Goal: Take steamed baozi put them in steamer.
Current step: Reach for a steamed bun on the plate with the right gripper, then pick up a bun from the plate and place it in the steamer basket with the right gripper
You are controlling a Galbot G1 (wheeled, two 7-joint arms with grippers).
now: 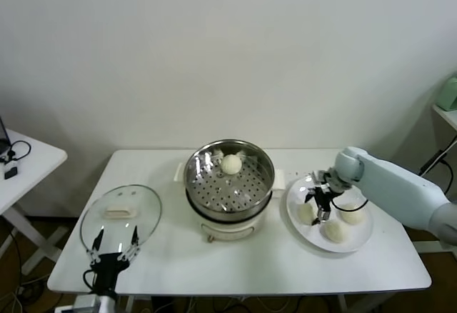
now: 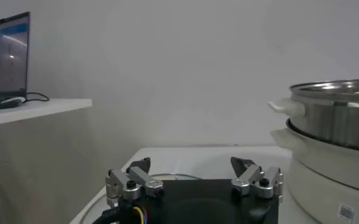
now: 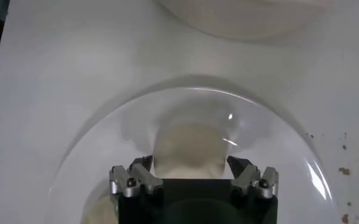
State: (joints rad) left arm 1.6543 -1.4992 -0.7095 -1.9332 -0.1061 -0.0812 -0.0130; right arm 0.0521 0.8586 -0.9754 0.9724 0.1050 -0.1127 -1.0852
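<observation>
White table [image 1: 235, 270] with glass lid [image 1: 121, 216], steamer [image 1: 228, 184] on its cooker base, white plate [image 1: 357, 245].

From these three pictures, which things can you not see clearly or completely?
- Right end effector and baozi, right wrist view: contact unclear; its black body covers the bun's near side.
- Plate, head view: two more buns partly hidden by the right arm.
- Steamer, left wrist view: cut by the picture edge, inside hidden.
- Glass lid, head view: near rim hidden by left end effector.

A round glass lid [image 1: 120, 216] with a white knob is lying flat on the white table's [image 1: 235, 266] left part, a white plate [image 1: 355, 241] is sitting on its right part, and a side table [image 1: 32, 161] carrying a dark cable is standing at far left.
</observation>
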